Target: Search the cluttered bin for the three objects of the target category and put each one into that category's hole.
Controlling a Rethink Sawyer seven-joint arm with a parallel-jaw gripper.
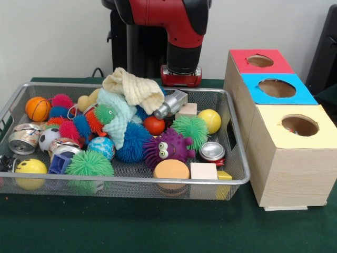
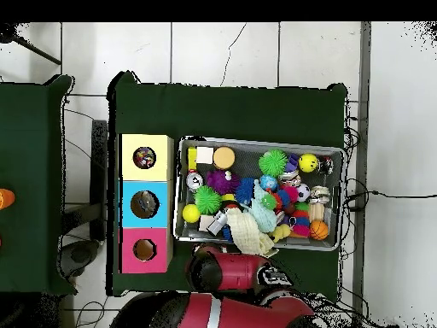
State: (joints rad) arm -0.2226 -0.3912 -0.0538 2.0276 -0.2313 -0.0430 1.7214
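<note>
Brimming wire bin [image 1: 238, 179], assorted toys

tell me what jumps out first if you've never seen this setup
The wire mesh bin in the middle of the green table, heaped with bright toys: a purple spiky monster with big eyes near its front and green spiky balls around it. Beside the bin stand three wooden boxes in a row, topped red, blue and yellow, each with a round hole. The red arm hangs over the bin's far edge.
</note>
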